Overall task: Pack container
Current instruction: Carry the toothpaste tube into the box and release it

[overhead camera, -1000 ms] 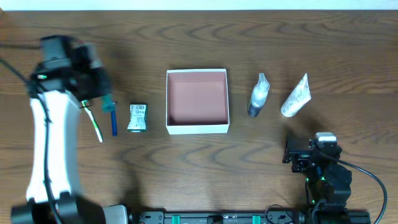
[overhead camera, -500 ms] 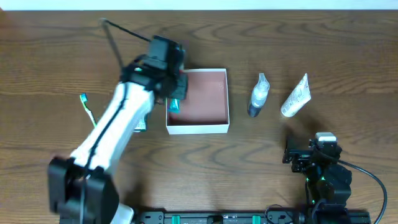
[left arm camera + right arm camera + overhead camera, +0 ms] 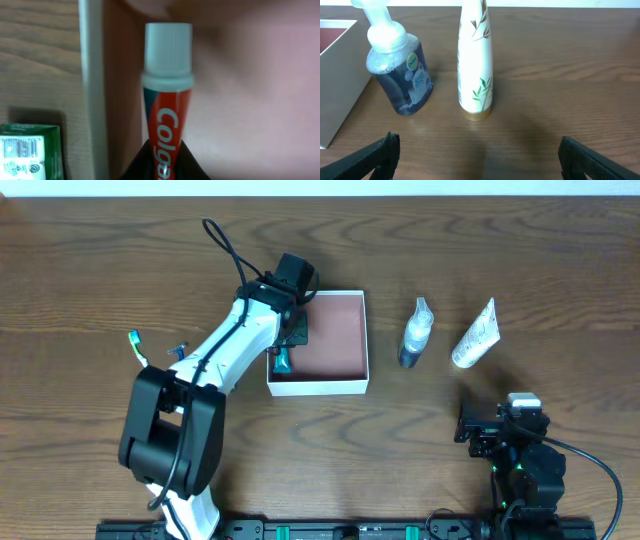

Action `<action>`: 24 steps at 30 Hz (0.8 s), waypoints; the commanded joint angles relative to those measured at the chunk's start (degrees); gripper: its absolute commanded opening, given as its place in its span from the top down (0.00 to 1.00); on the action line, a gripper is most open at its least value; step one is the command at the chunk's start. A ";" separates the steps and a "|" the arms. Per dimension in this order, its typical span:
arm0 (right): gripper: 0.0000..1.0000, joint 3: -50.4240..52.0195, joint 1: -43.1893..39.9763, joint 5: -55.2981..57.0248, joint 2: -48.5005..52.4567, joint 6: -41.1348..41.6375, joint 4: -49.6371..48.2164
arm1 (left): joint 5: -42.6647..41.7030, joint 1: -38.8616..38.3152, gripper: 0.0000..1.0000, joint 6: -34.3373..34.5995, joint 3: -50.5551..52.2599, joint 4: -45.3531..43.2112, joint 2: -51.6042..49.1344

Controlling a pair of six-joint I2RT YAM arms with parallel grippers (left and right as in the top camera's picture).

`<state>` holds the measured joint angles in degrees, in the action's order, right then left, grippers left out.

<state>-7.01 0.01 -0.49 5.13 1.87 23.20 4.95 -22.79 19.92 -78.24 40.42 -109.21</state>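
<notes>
The container (image 3: 318, 387), a square white box with a reddish-brown inside, sits mid-table. My left gripper (image 3: 291, 340) is over its left side, shut on a red Colgate toothpaste tube (image 3: 167, 75) with a white cap. The tube lies along the box's left wall (image 3: 92, 75), inside the box, and shows in the overhead view (image 3: 281, 361) too. My right gripper (image 3: 497, 426) rests open and empty near the front right; its fingers (image 3: 480, 165) are spread wide. The box's side (image 3: 335, 85) shows at the left of the right wrist view.
A blue foam-pump bottle (image 3: 415, 332) (image 3: 400, 70) and a white tube (image 3: 476, 335) (image 3: 475, 65) lie right of the box. A green soap box (image 3: 30, 152) sits just left of the box. A toothbrush (image 3: 135, 343) and a small blue item (image 3: 180, 350) lie further left.
My left arm swung from the far left to the box with the toothpaste tube, then lowered it inside along the left wall. The toothbrush has not moved. The right arm has not moved.
</notes>
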 commanded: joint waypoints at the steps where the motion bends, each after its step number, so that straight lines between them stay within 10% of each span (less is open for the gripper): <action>1: 0.01 0.17 0.37 -0.39 -0.46 -0.66 -0.04 | 3.48 -0.07 0.85 1.77 0.24 -0.48 -1.38; 24: 0.01 0.17 0.37 -0.39 -0.46 -0.66 -0.04 | -8.20 0.22 0.49 -2.03 -11.06 8.59 10.54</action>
<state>-7.01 0.01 -0.49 5.13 1.87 23.22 -1.58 -22.83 20.47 -85.56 47.68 -105.51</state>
